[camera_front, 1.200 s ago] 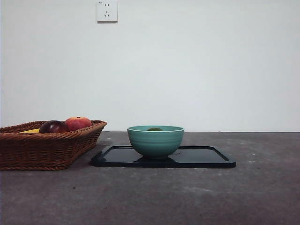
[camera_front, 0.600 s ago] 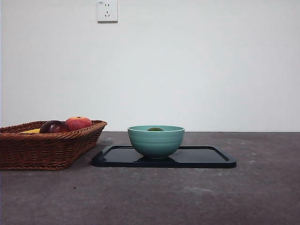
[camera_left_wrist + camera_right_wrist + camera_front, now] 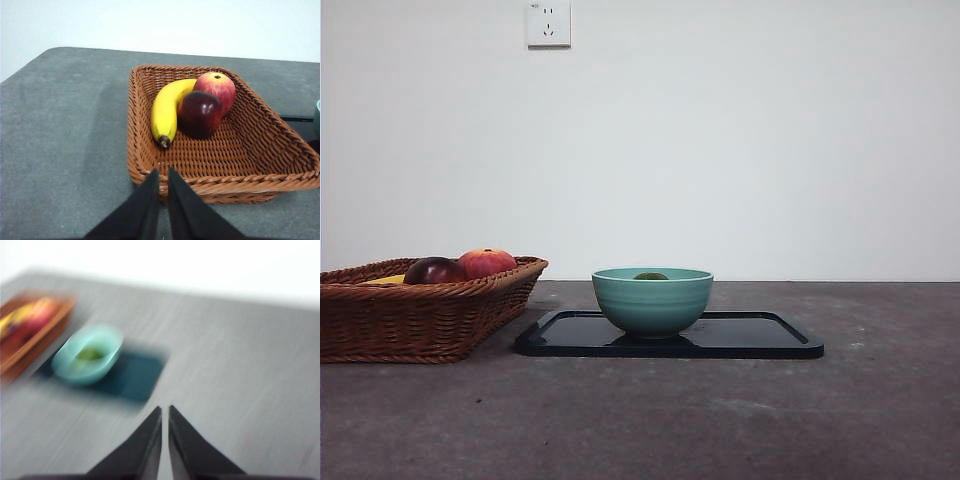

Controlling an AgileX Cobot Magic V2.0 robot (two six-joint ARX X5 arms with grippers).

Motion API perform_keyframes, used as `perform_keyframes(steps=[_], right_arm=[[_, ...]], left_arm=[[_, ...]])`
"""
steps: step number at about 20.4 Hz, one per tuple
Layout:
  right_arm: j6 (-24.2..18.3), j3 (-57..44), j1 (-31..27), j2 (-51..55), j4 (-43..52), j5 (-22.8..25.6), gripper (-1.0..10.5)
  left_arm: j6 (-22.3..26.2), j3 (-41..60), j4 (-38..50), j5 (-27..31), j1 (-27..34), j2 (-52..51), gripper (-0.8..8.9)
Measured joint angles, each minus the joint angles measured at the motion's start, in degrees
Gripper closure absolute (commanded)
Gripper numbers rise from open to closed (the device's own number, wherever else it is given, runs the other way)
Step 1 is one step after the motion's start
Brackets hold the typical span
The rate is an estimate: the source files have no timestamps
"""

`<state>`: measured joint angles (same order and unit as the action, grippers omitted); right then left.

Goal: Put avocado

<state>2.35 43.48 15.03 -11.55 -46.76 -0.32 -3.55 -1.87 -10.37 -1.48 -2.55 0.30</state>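
Observation:
The avocado (image 3: 651,276) lies inside the teal bowl (image 3: 652,302); only its dark green top shows above the rim. The bowl stands on the black tray (image 3: 760,338). The blurred right wrist view shows the avocado (image 3: 90,354) in the bowl (image 3: 87,361) too. My right gripper (image 3: 165,412) is shut and empty, high above the table and well away from the bowl. My left gripper (image 3: 163,175) is shut and empty, just outside the near rim of the wicker basket (image 3: 260,150). Neither arm shows in the front view.
The wicker basket (image 3: 415,315) stands left of the tray and holds a banana (image 3: 165,112), a dark maroon fruit (image 3: 200,114) and a red-orange fruit (image 3: 216,87). A wall socket (image 3: 548,23) is on the white wall behind.

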Motion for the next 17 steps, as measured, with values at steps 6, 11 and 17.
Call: perform_keyframes(steps=[6,11,17], right_arm=[[-2.51,-25.90,-11.89,2.34,35.47,-0.44,9.3],[-2.86,-35.06,-14.91,4.87,38.21,-0.15,9.3],[-3.72,-41.29,-15.56,8.13,41.13,0.22,9.3]], left_arm=[[0.00,0.00,0.00,0.00,0.00,0.00,7.87],[0.00,0.00,0.00,0.00,0.00,0.00,7.87],[0.00,0.00,0.00,0.00,0.00,0.00,7.87]])
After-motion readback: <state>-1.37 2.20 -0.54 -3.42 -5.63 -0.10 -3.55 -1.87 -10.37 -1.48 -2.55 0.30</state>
